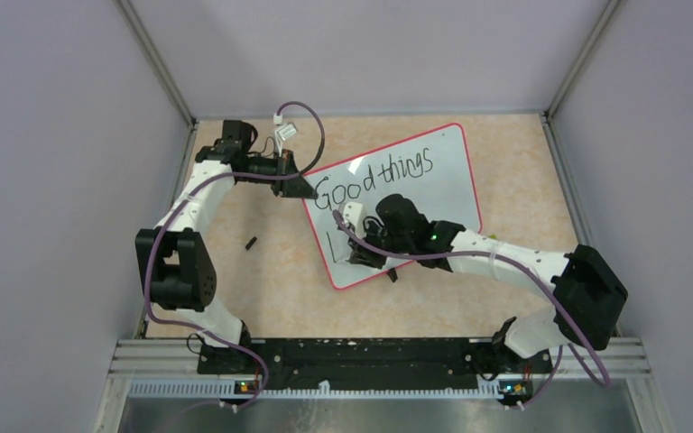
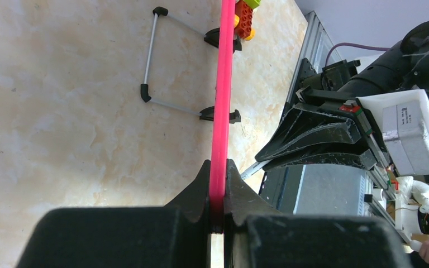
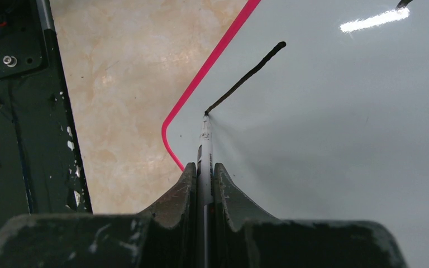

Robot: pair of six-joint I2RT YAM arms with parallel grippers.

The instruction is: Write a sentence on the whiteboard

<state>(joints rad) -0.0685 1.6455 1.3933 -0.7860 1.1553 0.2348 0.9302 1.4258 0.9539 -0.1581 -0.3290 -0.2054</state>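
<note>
The whiteboard [image 1: 451, 180], glossy white with a thin red frame, lies slanted on the table. The sentence [image 1: 374, 173] reads "Good things" in black along its upper part. My left gripper [image 1: 302, 188] is shut on the board's left edge; in the left wrist view the red frame [image 2: 223, 84] runs up from between the jaws of that gripper [image 2: 218, 167]. My right gripper [image 3: 204, 167] is shut on a thin marker [image 3: 204, 142]. The marker's tip touches the board at the lower end of a single black stroke [image 3: 246, 75], near the board's rounded corner [image 3: 167, 139].
A small black cap-like piece [image 1: 251, 243] lies on the tan tabletop left of the board. A wire stand with black feet [image 2: 151, 56] sticks out from the board's edge, and coloured toy bricks [image 2: 244, 17] sit beyond it. Grey walls close in the table.
</note>
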